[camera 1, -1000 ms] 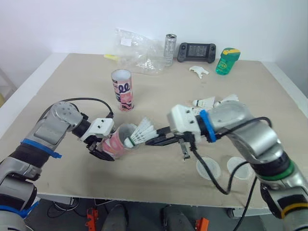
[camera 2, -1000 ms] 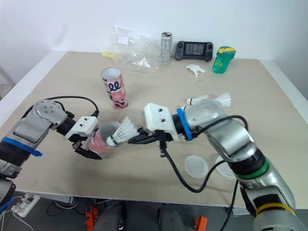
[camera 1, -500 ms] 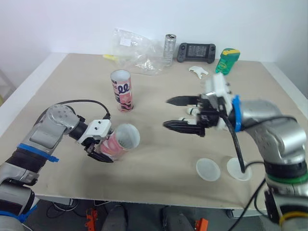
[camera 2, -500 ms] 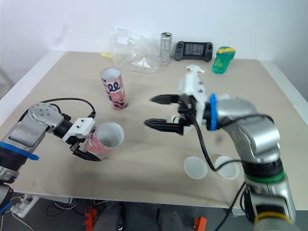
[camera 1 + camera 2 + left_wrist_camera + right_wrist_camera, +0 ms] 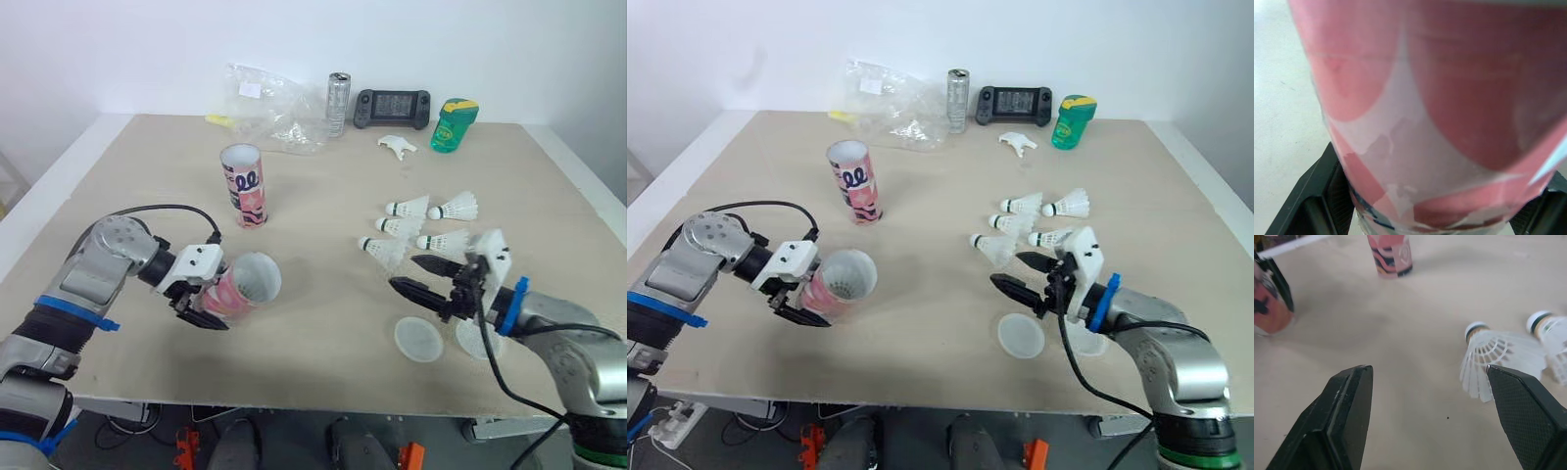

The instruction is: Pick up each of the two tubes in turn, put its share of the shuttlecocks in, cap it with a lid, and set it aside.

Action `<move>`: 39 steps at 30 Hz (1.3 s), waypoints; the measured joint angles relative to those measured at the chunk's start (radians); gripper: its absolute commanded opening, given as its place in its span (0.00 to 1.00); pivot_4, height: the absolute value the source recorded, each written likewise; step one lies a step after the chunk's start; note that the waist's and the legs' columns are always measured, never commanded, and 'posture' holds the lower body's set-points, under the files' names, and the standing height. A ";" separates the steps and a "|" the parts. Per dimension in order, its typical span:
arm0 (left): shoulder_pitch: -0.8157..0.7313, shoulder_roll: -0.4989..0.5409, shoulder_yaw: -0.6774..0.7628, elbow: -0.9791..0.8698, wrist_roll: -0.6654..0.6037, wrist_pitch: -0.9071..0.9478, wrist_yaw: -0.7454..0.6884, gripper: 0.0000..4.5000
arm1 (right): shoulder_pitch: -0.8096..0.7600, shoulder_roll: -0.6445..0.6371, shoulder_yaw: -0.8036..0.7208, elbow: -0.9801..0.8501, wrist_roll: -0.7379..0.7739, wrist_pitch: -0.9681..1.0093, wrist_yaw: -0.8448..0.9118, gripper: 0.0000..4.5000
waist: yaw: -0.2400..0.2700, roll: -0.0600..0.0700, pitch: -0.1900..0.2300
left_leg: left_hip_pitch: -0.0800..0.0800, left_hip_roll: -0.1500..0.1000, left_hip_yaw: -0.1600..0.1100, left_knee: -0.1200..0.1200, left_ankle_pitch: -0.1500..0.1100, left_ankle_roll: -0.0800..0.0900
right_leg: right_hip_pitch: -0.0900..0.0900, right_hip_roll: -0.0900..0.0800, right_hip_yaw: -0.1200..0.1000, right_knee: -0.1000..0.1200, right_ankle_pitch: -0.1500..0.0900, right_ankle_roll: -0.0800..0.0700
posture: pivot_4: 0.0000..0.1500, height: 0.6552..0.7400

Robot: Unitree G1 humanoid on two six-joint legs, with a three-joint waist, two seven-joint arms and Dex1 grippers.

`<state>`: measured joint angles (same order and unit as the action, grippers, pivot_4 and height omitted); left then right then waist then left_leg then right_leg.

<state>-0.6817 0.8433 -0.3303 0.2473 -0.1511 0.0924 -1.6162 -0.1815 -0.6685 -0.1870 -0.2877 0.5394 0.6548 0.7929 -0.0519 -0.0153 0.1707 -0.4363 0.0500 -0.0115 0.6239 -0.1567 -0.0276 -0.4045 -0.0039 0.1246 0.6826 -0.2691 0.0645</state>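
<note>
Just beyond the wide-open right claw (image 5: 404, 272), the nearest shuttlecock (image 5: 382, 250), untouched.

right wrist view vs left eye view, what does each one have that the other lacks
Right wrist view: a close look between the right tool's open fingers, with a textured pad and the ribs of the nearest shuttlecock. Left eye view: lids, can, game controller, green bottle, plastic bag. Shared: that shuttlecock, the standing tube, and the pink tube in the left tool.
</note>
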 measured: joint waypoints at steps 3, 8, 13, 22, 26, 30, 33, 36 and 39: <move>-0.007 -0.005 -0.006 0.002 0.000 -0.005 0.000 0.81 | -0.054 0.014 0.059 0.093 -0.068 -0.025 -0.032 0.88 | 0.001 0.000 0.000 | 0.000 0.000 0.001 0.000 0.000 0.000 | 0.000 0.000 0.001 0.000 0.000 0.000 | 1.00 0.99; -0.007 -0.006 -0.007 -0.003 -0.001 0.001 0.000 0.81 | -0.130 0.036 0.111 0.174 -0.108 -0.044 -0.034 0.88 | 0.004 0.000 0.000 | -0.001 0.000 0.001 -0.002 0.000 0.000 | -0.001 0.001 0.001 0.000 -0.001 0.000 | 1.00 0.99; -0.003 -0.005 -0.003 -0.021 0.003 0.023 0.003 0.81 | -0.207 0.087 0.183 0.284 -0.173 -0.092 -0.042 0.76 | 0.004 0.000 0.000 | -0.001 0.000 0.001 -0.001 0.000 0.000 | -0.001 0.001 0.001 0.000 0.000 0.001 | 1.00 0.99; 0.014 -0.003 0.011 -0.069 0.010 0.068 0.007 0.81 | -0.187 0.091 0.177 0.243 -0.144 -0.109 0.009 0.01 | 0.005 0.000 0.000 | -0.003 -0.001 0.000 -0.004 0.000 0.000 | -0.001 0.001 0.001 -0.001 -0.003 0.005 | 1.00 0.99; 0.015 -0.003 0.014 -0.076 0.015 0.082 0.008 0.81 | -0.161 0.071 0.169 0.117 -0.079 -0.089 0.054 0.01 | 0.005 0.001 0.000 | -0.003 -0.001 -0.001 -0.004 0.000 0.000 | -0.001 0.001 0.001 -0.001 -0.003 0.004 | 1.00 0.99; 0.015 -0.003 0.014 -0.080 0.019 0.087 0.011 0.81 | -0.229 0.032 0.161 -0.049 0.013 -0.049 0.109 0.01 | 0.004 0.001 0.000 | -0.002 -0.001 0.000 -0.004 0.000 0.000 | -0.001 0.000 0.002 -0.001 -0.004 0.003 | 1.00 0.99; 0.012 -0.006 0.013 -0.080 0.023 0.088 0.008 0.81 | -0.398 -0.013 0.189 -0.169 0.077 -0.036 0.189 0.01 | 0.005 0.001 0.001 | -0.002 -0.001 -0.001 -0.003 0.000 0.000 | -0.001 0.000 0.000 -0.001 -0.004 0.002 | 1.00 0.99; 0.008 -0.011 0.012 -0.080 0.024 0.089 0.004 0.81 | -0.486 -0.045 0.248 -0.211 0.094 -0.032 0.271 0.01 | 0.008 -0.001 0.000 | -0.003 -0.001 -0.001 -0.004 -0.001 -0.001 | -0.001 -0.001 -0.001 -0.001 -0.005 0.001 | 1.00 0.99; 0.004 -0.011 0.008 -0.080 0.023 0.089 0.000 0.81 | -0.505 -0.083 0.351 -0.188 0.040 -0.056 0.354 0.01 | 0.008 -0.001 0.000 | -0.003 -0.002 0.001 -0.004 -0.001 -0.001 | -0.002 -0.003 0.000 -0.002 -0.006 0.001 | 1.00 0.99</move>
<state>-0.6773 0.8322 -0.3219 0.1669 -0.1284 0.1813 -1.6159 -0.6864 -0.7519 0.1639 -0.4758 0.5797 0.5984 1.1473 -0.0440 -0.0162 0.1708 -0.4396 0.0481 -0.0109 0.6197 -0.1574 -0.0286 -0.4066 -0.0068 0.1242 0.6811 -0.2749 0.0656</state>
